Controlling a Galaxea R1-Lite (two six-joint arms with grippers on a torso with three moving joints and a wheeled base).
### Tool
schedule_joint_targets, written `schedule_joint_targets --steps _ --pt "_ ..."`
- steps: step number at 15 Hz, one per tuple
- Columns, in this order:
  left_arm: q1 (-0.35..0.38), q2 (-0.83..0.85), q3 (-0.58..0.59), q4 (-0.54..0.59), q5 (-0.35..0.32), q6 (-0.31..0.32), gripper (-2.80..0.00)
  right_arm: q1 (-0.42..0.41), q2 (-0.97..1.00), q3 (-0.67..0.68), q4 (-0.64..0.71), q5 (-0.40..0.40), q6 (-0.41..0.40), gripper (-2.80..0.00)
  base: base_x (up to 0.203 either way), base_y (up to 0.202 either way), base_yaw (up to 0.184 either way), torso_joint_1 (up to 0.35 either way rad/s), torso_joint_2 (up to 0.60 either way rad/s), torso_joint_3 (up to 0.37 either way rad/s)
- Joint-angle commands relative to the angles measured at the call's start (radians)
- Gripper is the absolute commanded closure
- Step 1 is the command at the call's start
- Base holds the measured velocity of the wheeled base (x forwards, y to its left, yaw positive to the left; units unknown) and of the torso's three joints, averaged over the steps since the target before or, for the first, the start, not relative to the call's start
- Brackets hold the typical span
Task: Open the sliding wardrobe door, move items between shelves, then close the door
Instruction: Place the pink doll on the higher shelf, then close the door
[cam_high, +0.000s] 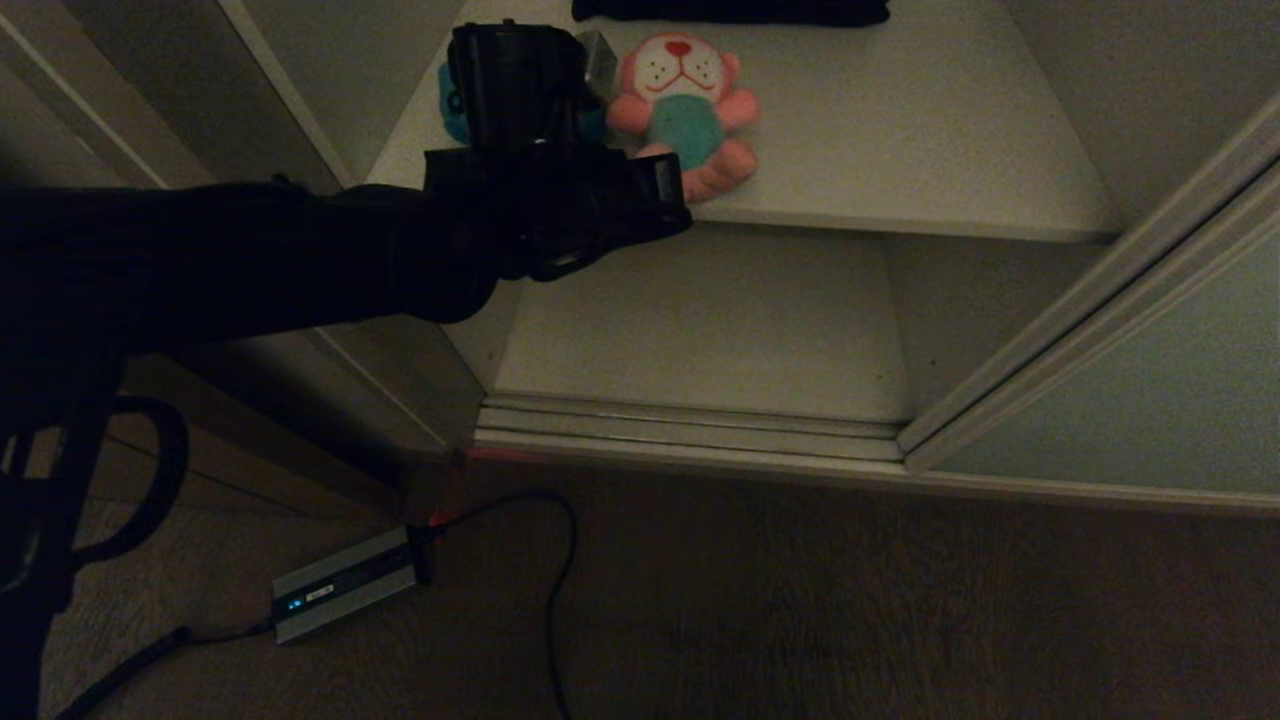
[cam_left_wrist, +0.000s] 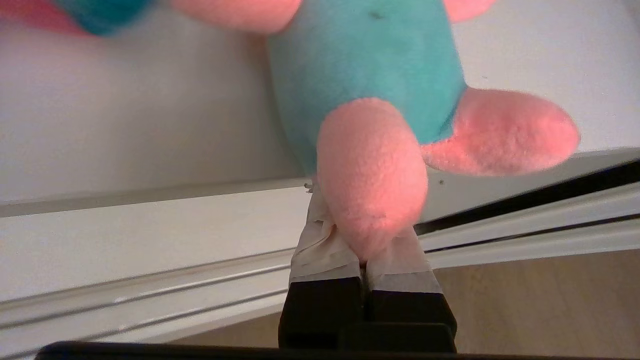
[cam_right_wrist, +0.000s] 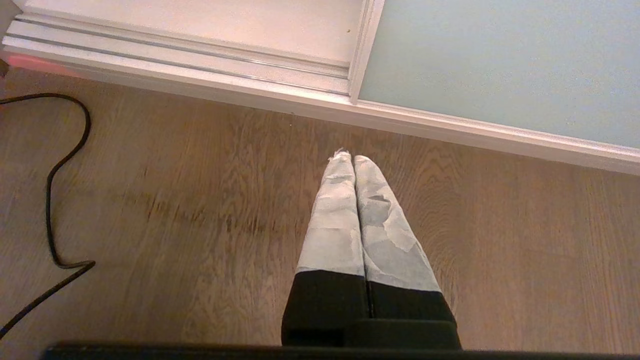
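Left gripper (cam_left_wrist: 367, 250) pinches only the pink toy (cam_left_wrist: 370, 90)'s leg at the upper shelf (cam_high: 900, 190) edge; thin grip, may slip mid-transfer.

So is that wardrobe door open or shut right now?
Open: the sliding wardrobe door sits off to the right, leaving the shelves and pink plush toy exposed.

Black cushion (cam_high: 735, 10) lies at the back, top of the head view, only its front edge showing. Wood floor (cam_high: 850, 600) runs in front. Small grey box w/ a blue light (cam_high: 345, 583) sits on the floor, low left. Black cable (cam_high: 555, 600) curls from it.
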Motion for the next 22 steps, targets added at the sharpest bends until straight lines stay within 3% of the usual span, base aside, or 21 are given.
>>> schedule_joint_targets --steps 1,5,6,7,15,17,19,20,22 --pt "-0.004 0.036 -0.001 -0.009 -0.002 -0.003 0.0 0.0 0.001 0.003 0.0 0.001 -0.001 0.0 0.0 0.0 0.0 0.0 0.0 0.0" --pt "-0.001 0.034 -0.004 -0.046 0.0 0.0 0.0 0.0 0.001 0.003 0.0 0.001 -0.001 0.0 0.0 0.0 0.0 0.0 0.0 0.0" --pt "0.002 0.029 -0.004 -0.069 0.0 0.002 -1.97 0.0 0.001 0.003 0.0 0.001 -0.001 0.0 0.0 0.0 0.0 0.0 0.0 0.0" --pt "0.005 0.02 -0.009 -0.081 0.0 0.003 -2.8 0.0 0.001 0.003 0.0 0.001 -0.001 0.0 0.0 0.0 0.0 0.0 0.0 0.0" --pt "0.03 -0.065 -0.013 -0.16 0.004 -0.024 -2.8 0.0 0.001 0.003 0.0 0.001 -0.001 0.0 0.0 0.0 0.0 0.0 0.0 0.0" --pt "0.03 -0.126 -0.012 -0.13 0.002 -0.041 -2.8 0.0 0.001 0.003 0.0 0.001 -0.001 0.0 0.0 0.0 0.0 0.0 0.0 0.0" --pt "0.03 -0.2 -0.009 0.001 0.016 -0.064 -2.8 0.0 0.001 0.003 0.0 0.001 -0.001 0.0 0.0 0.0 0.0 0.0 0.0 0.0" --pt "0.03 -0.244 -0.004 0.072 0.031 -0.075 0.0 0.0 0.001 0.003 0.0 0.001 -0.001 0.0 0.0 0.0 0.0 0.0 0.0 0.0" --pt "0.03 -0.348 0.0 0.249 0.037 -0.081 0.0 0.0 0.001 0.003 0.0 0.001 -0.001 0.0 0.0 0.0 0.0 0.0 0.0 0.0"
